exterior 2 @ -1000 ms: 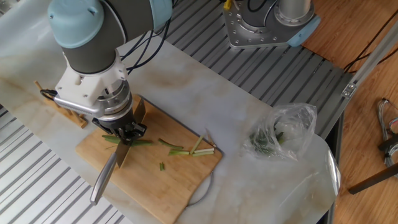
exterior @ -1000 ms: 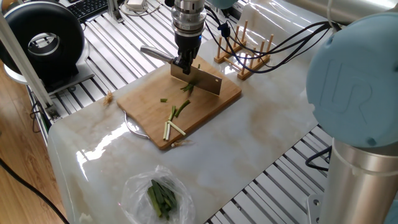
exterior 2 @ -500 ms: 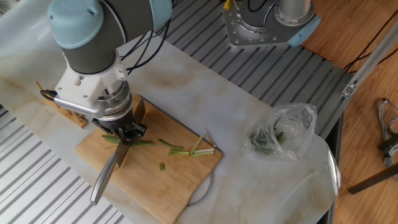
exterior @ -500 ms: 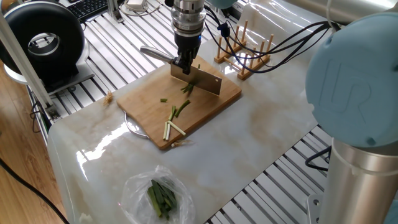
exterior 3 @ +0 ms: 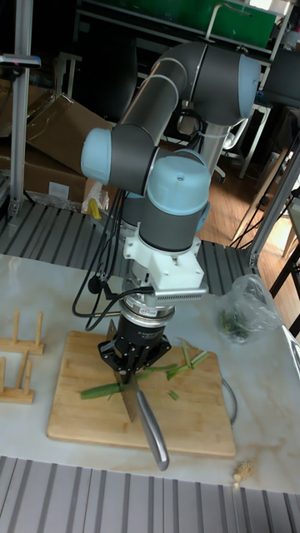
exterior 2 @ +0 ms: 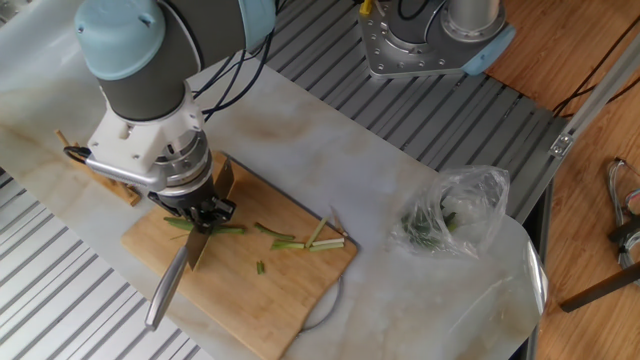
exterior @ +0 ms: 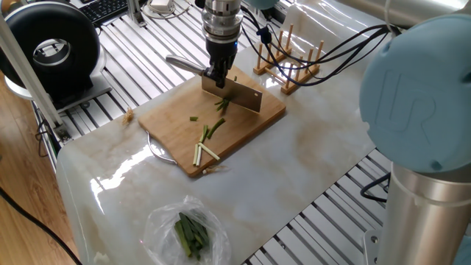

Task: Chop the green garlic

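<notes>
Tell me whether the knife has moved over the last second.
No. The knife sits at the same spot on the cutting board, its blade equally far from the wooden rack, with the gripper clamped on it as before.

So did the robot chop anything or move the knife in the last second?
No visible change. The gripper still holds the steel knife with its blade down on the bamboo cutting board, across the green garlic stalk. The cut white and green garlic sticks lie where they were, and the clear plastic bag of dark leaves has not shifted.
</notes>
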### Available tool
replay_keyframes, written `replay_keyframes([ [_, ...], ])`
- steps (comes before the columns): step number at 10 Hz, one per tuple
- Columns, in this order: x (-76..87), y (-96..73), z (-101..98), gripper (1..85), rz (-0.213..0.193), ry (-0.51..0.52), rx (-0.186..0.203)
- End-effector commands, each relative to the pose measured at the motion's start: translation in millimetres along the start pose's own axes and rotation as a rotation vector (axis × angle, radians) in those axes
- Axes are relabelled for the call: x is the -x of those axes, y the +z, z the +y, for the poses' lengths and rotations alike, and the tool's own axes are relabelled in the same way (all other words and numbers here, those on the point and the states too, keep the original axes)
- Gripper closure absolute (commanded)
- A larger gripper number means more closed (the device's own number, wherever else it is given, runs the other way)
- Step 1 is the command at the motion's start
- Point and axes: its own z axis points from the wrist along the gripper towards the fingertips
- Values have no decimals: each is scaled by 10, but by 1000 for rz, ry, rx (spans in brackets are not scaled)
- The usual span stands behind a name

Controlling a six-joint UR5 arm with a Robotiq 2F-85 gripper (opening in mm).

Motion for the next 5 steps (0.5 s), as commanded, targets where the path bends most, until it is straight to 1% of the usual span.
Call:
replay_keyframes([
  [1,35,24,-13,843,-12,5,5],
  [3,62,67,-15,843,-21,8,1],
  [5,48,24,-3,843,-15,6,4],
])
